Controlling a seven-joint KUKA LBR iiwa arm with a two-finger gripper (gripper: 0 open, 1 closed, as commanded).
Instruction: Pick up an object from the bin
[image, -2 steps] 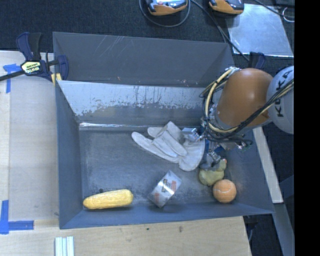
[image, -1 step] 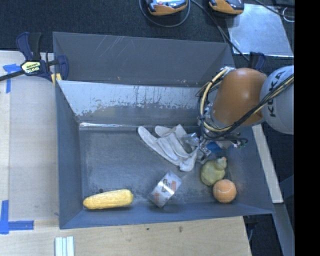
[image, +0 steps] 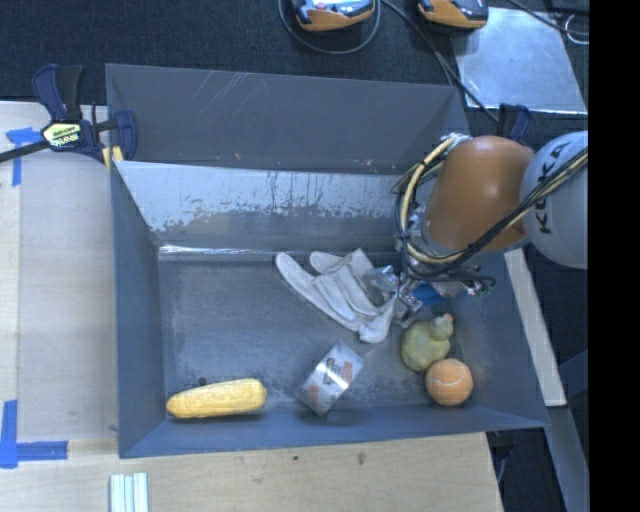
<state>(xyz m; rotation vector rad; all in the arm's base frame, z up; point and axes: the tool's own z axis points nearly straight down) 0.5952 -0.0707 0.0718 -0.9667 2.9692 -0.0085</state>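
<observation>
**Desk:** Where is the arm?

**Photographer:** It reaches in from the right, its orange cover (image: 478, 195) and looped cables (image: 412, 192) above the right half of the grey bin (image: 300, 120). The gripper (image: 398, 292) is low, at the right end of a crumpled white glove (image: 335, 288) near the middle of the floor, towards the back wall.

**Desk:** Is it spread or closed? Does it have the glove?

**Photographer:** I cannot tell. The wrist and cables hide the tip. The glove lies on the floor, its folds bunched up against the gripper.

**Desk:** What crowds it?

**Photographer:** A yellow-green pear (image: 424, 345) sits just in front of the gripper, near the glove's right end. An orange (image: 449, 382) lies just beside the pear, close to the front right corner. A small blue piece (image: 432, 296) shows just right of the gripper. Whether it belongs to the robot or to the bin is unclear.

**Desk:** And further off?

**Photographer:** A silvery packet (image: 330, 378) lies near the front wall, in front of the glove and apart from it. A yellow corn cob (image: 216, 398) lies along the front wall on the left, well apart from the arm.
</observation>
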